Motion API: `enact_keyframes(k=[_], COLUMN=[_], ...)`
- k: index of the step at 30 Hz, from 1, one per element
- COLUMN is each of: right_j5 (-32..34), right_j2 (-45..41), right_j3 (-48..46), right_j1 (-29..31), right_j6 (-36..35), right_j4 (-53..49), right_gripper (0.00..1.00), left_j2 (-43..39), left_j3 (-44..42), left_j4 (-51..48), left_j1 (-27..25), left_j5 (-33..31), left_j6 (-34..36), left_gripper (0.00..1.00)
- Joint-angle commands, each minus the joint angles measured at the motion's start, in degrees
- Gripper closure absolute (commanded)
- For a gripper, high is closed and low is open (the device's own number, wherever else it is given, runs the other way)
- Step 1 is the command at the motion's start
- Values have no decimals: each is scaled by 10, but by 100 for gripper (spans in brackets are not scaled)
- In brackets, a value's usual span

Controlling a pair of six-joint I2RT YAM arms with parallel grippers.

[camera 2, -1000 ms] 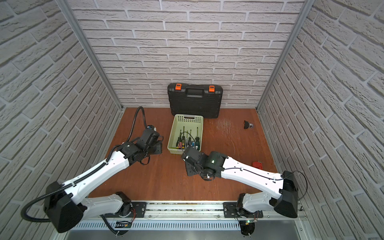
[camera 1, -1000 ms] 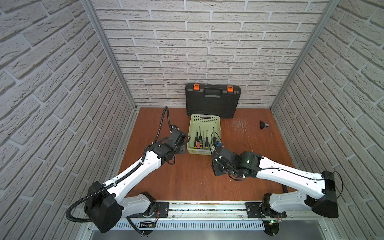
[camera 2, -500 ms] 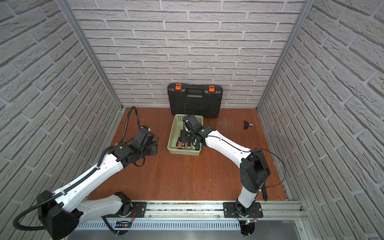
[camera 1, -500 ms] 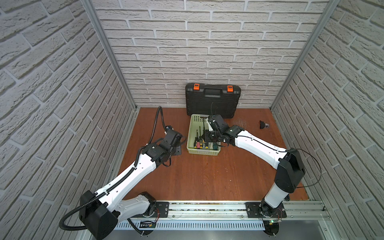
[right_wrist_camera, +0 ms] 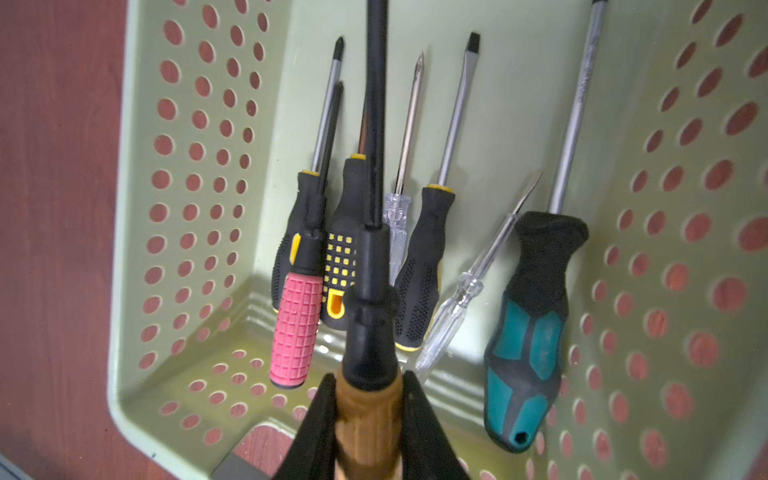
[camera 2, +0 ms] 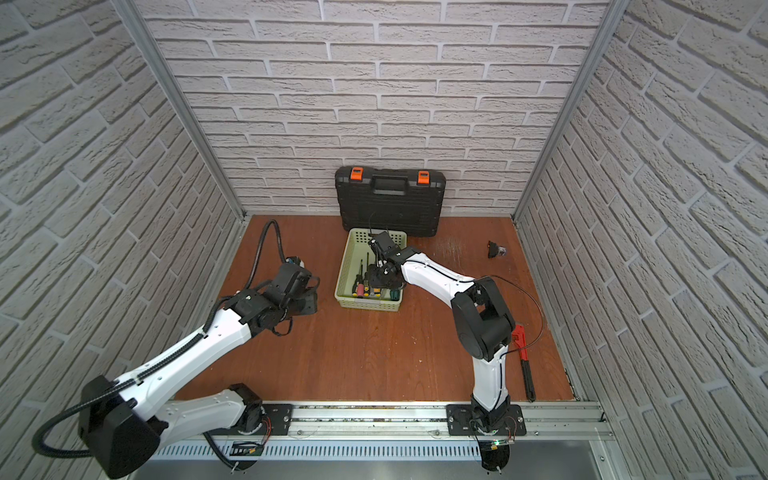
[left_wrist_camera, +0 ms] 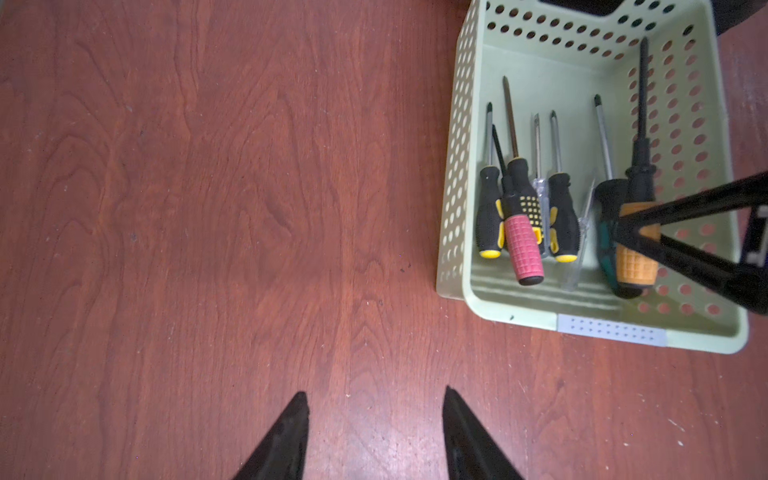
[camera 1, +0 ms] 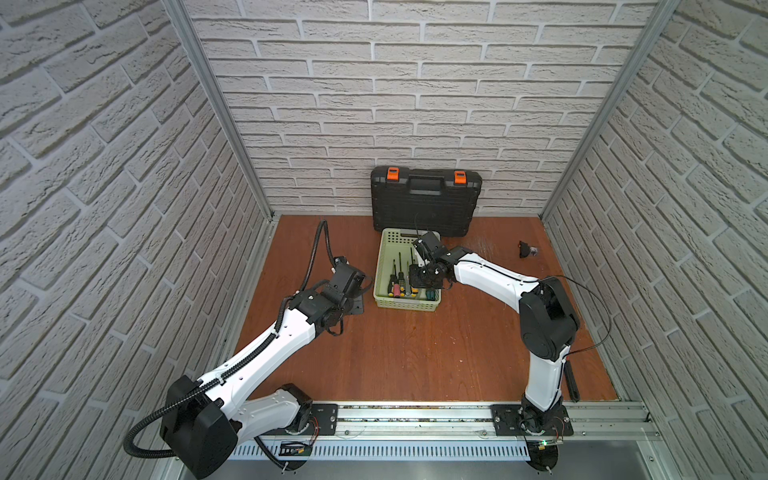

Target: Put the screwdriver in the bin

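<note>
**Orange-handled screwdriver held over the bin**

Your right gripper point(right_wrist_camera: 368, 419) is clenched on the orange-handled screwdriver point(right_wrist_camera: 368, 415), both fingers point(right_wrist_camera: 419, 424) pressed against the sides of its handle. The black shaft points away from the wrist, over the tools already lying in the bin. In the left wrist view you see the same screwdriver point(left_wrist_camera: 638, 245) inside the outline of the pale green bin point(left_wrist_camera: 515, 320), near its right-hand wall, gripped from the side by the right gripper point(left_wrist_camera: 627, 226). Whether its handle touches the bin floor, you cannot tell.

The bin point(camera 1: 384, 266) sits near the back edge of the wooden table point(camera 1: 415, 353), just in front of the black toolcase point(camera 1: 426, 205) that leans on the brick wall. In both top views the right arm reaches over the bin's right rim. Inside lie a pink-handled screwdriver point(right_wrist_camera: 296, 332), several black-and-yellow ones, two clear-handled testers and a teal-and-black screwdriver point(right_wrist_camera: 528, 345), all with tips towards the toolcase.

Your left gripper point(left_wrist_camera: 376, 419) stands released above bare table, just left of the bin, with nothing between its fingers.

A red pipe wrench point(camera 2: 521, 338) lies by the right edge of the table, and a small black part point(camera 1: 525, 249) sits near the back right corner.
</note>
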Motion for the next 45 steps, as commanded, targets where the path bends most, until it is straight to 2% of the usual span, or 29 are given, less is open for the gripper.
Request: enact_keyframes(k=[1, 9, 15, 22, 25, 28, 30, 32, 40, 45], right_j5=[22, 74, 70, 94, 90, 83, 82, 82, 88, 111], right_j2=[10, 14, 47, 70, 74, 75, 73, 67, 22, -81], right_j3=[25, 33, 43, 62, 62, 65, 69, 70, 72, 51], right_j1=[-2, -2, -2, -2, -2, -2, -1, 1, 5, 7], right_j6=[-17, -13, -5, -11, -13, -12, -14, -18, -34, -65], right_j4=[-20, -57, -67, -90, -89, -88, -91, -89, -94, -71], right_gripper=[95, 94, 94, 91, 88, 78, 68, 63, 61, 61], left_j2=[-17, -33, -48, -76, -87, -91, -89, -86, -80, -39], left_j3=[-16, -37, -57, -79, -84, -87, -79, -73, -43, 16], left_j4=[32, 46, 54, 48, 48, 46, 40, 36, 29, 21], left_j1=[8, 13, 16, 26, 30, 35, 37, 38, 51, 86], left_j5=[2, 1, 1, -1, -1, -1, -1, -1, 15, 56], left_j6=[-2, 12, 15, 18, 18, 19, 21, 24, 22, 46], left_gripper=[47, 47, 47, 47, 47, 47, 44, 43, 31, 22])
